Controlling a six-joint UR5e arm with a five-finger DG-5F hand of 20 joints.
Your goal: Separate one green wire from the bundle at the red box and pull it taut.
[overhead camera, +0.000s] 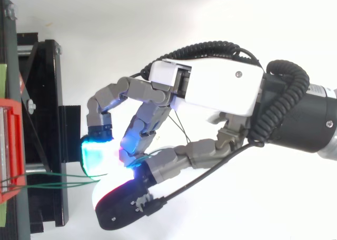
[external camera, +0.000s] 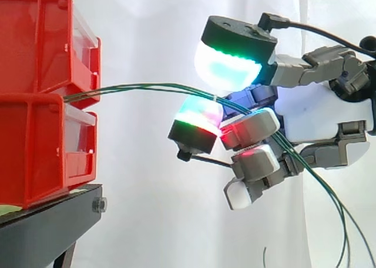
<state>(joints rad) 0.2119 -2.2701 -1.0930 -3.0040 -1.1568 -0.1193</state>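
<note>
green wires — tails cut by bottom edge | red bins cut left (wire roots hidden between)

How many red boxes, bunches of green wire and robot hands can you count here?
Red plastic bins, stacked: 2
Bundle of thin green wires: 1 (strands too close together to count)
Robot hand with glowing fingertips: 1
Black metal stand: 1
Total: 5

No text, number or sign can be read on the red bins or the hand.
</note>
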